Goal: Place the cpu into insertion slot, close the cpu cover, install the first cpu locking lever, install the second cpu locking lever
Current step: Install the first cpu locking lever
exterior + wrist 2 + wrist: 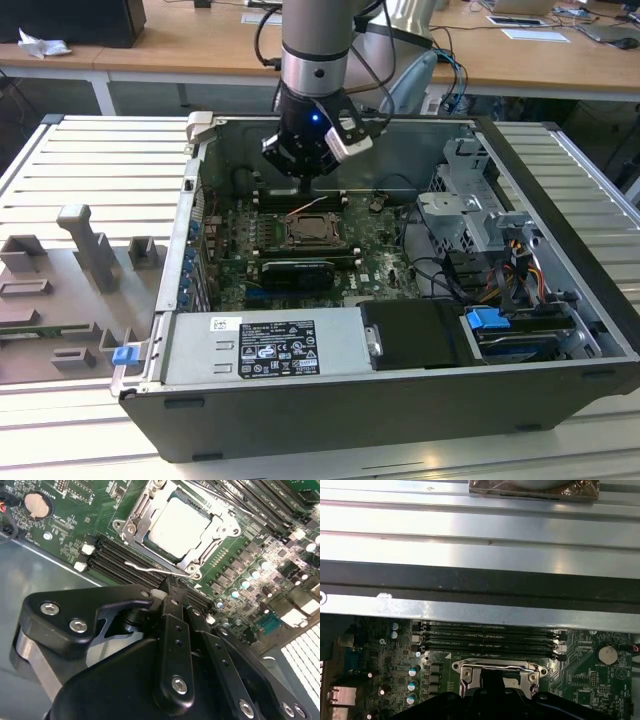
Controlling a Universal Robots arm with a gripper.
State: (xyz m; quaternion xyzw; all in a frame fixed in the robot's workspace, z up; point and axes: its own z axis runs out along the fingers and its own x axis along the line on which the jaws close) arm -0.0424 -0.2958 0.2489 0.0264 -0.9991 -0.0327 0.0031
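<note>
Office desks stood behind an open computer case [560, 300] lying on its side, so the green board [90, 510] faced upward for reach. Inside its socket [131, 528] sat the chip [179, 522], framed by the metal cover [202, 555]. Just above hung the gripper [171, 587], jaws apparently pressed together, holding nothing.

The exterior view looks down from afar into the open dark-grey computer case [330, 420]; both wrist views look closely at its green circuit board [90, 510] [580, 675].
</note>
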